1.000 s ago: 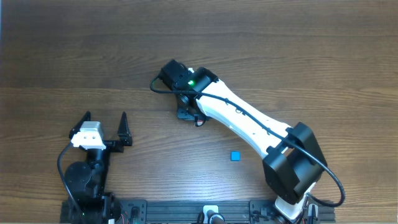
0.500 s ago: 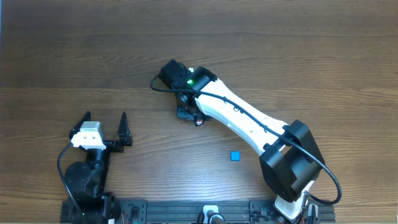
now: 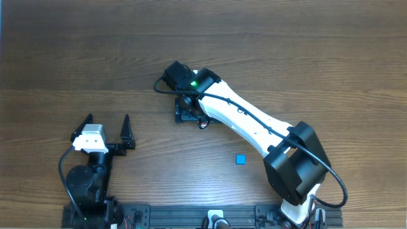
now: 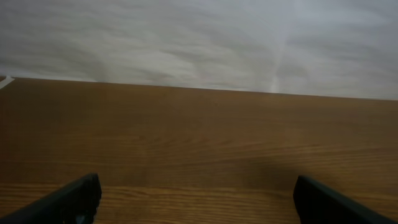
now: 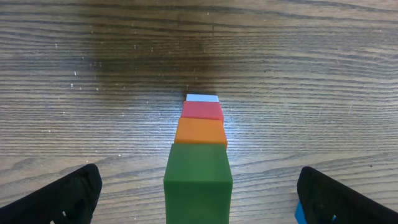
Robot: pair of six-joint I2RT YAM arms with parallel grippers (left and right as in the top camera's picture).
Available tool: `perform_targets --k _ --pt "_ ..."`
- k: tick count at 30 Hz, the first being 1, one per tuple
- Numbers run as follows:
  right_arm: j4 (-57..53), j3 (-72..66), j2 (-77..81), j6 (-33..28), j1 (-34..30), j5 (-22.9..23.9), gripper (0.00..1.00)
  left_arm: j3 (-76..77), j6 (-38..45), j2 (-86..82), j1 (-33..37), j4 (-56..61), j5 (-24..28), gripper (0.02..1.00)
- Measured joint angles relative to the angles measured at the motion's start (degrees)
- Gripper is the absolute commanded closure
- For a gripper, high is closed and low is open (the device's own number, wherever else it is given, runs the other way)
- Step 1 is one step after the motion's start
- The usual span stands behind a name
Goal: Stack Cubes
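right fingers [image 5: 71, 196]: spread wide, clear of the green cube [image 5: 198, 177] topping the stack
left fingers [image 4: 74, 199]: spread, parked
tip: I'd lift straight up, no bumping, then grab the blue cube [image 3: 240, 159]

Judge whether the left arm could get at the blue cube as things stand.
Probably yes. The blue cube lies alone on bare table, nothing on it; the left fingers stand open. The right arm passes close by, so it may crowd the approach.

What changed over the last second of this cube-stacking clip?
The right gripper opened in the top view, over the stack topped by the green cube. The green cube was let go. The blue cube and the open left gripper stayed where they were.
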Motion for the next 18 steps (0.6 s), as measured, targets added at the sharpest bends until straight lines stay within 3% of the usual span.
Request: perform_targets --k 7,14,18 --pt "-0.7 0.0 -2.5 -1.2 0.0 0.0 0.009 0.0 0.0 0.0 0.0 0.0 0.0 0.018" --pt "-13.2 -0.1 -16.3 -3.2 -0.6 0.9 0.007 0.0 0.0 0.0 0.0 0.0 0.0 0.018" --pt "-12.8 -4.8 -20.9 -3.2 -1.3 1.3 0.009 0.0 0.0 0.0 0.0 0.0 0.0 0.018"
